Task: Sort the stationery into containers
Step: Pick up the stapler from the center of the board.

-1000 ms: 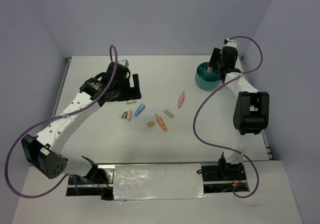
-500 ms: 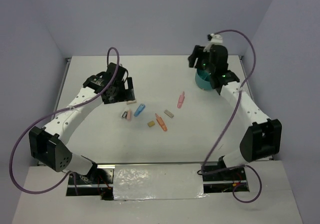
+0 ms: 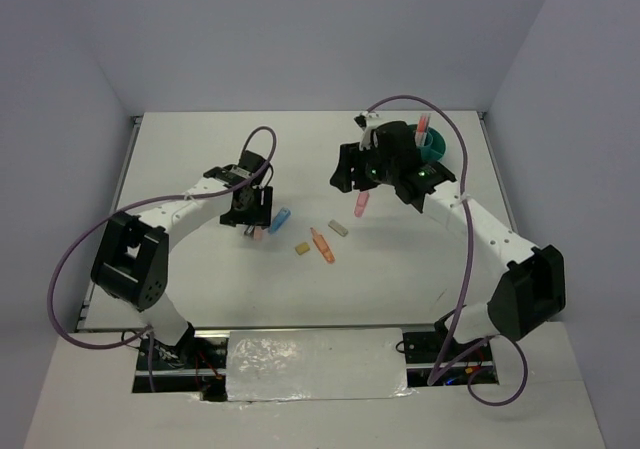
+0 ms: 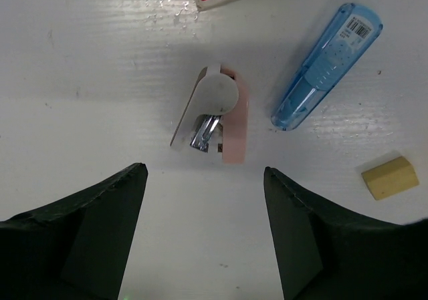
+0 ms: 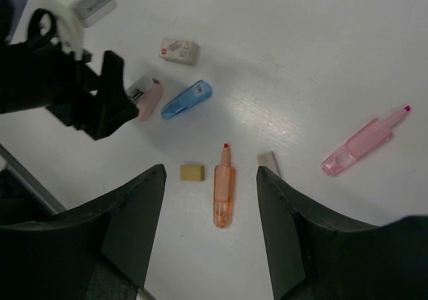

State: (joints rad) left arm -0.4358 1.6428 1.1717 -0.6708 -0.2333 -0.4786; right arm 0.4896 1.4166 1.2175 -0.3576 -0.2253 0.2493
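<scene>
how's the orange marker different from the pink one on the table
Colour: the orange marker is orange, the pink marker pale pink. Pose: in the right wrist view the orange marker runs straight up, the pink marker slants. Neighbours: the orange marker lies between a tan block and a grey block; the pink marker lies alone. Both lie flat on the table, unheld.

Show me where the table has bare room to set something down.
Bare table: the wide near strip on the arms' side of the orange marker and tan block, and the far-left corner behind the left claw. Crowded: the middle, from the pink stapler across to the loose pink marker.
</scene>
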